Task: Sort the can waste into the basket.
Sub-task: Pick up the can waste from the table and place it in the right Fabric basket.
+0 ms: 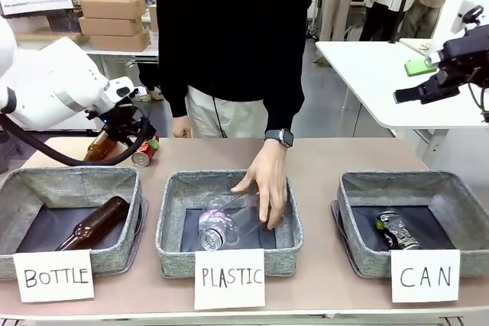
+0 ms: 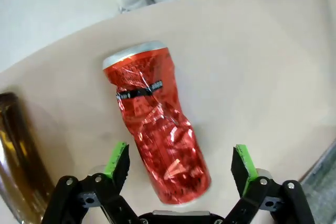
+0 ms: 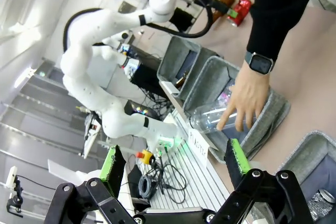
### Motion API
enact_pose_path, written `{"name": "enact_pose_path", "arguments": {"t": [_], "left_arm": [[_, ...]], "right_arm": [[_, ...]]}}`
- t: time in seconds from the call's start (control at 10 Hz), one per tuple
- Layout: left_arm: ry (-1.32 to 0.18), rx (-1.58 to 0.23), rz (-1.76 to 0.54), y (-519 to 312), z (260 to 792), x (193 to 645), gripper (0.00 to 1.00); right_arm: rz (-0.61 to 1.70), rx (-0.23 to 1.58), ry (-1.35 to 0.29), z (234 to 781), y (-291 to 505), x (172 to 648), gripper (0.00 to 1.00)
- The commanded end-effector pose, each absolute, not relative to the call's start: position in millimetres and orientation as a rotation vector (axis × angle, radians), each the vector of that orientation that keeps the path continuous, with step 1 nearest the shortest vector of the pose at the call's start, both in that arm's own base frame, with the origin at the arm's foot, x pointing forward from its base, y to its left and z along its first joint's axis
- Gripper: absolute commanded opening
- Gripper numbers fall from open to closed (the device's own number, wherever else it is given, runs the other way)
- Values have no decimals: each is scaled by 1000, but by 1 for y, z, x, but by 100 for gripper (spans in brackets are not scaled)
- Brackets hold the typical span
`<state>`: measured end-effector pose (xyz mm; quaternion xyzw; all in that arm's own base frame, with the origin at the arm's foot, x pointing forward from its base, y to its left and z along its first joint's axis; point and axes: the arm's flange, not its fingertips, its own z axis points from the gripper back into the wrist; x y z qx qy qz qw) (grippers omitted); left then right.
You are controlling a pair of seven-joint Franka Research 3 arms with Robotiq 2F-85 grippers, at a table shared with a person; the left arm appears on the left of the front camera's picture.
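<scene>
A crushed shiny red can (image 2: 160, 129) lies on its side on the table at the far left (image 1: 145, 150), beside a brown bottle (image 1: 99, 145). My left gripper (image 2: 178, 163) stands open just over it, with one green-padded finger on each side of the can's lower end and neither touching it. In the front view the left gripper (image 1: 131, 133) hangs right above the can. The dark can (image 1: 397, 230) lies inside the grey basket (image 1: 458, 196) signed "CAN". My right gripper (image 1: 428, 85) is raised high at the right, open (image 3: 174, 161) and holding nothing.
A person's hand (image 1: 267, 181) rests on a clear plastic bottle (image 1: 221, 227) inside the middle "PLASTIC" basket (image 1: 172, 219). The left "BOTTLE" basket (image 1: 15, 188) holds a brown glass bottle (image 1: 92, 223). White signs stand along the near table edge.
</scene>
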<state>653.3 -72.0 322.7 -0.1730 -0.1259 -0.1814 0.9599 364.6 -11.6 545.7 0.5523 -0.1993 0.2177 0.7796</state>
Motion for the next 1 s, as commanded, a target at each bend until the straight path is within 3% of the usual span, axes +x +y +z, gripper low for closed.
{"name": "enact_pose_path", "arguments": {"t": [0.0, 0.3, 0.4, 0.5, 0.6, 0.7, 0.9], "left_arm": [[-234, -314, -370, -86, 321, 662, 100], [-201, -283, -381, -97, 309, 666, 100], [-200, -270, -373, -97, 310, 666, 74], [-203, -240, -363, -97, 312, 666, 40], [-201, -239, -358, -97, 312, 665, 15], [-210, -207, -354, -98, 311, 663, 0], [-213, -195, -347, -100, 311, 660, 0]], "right_arm": [[460, 1193, -414, 551, -12, 365, 100], [460, 1193, -414, 551, -12, 365, 100], [460, 1193, -414, 551, -12, 365, 100], [460, 1193, -414, 551, -12, 365, 100], [460, 1193, -414, 551, -12, 365, 100], [460, 1193, -414, 551, -12, 365, 100], [460, 1193, -414, 551, -12, 365, 100]]}}
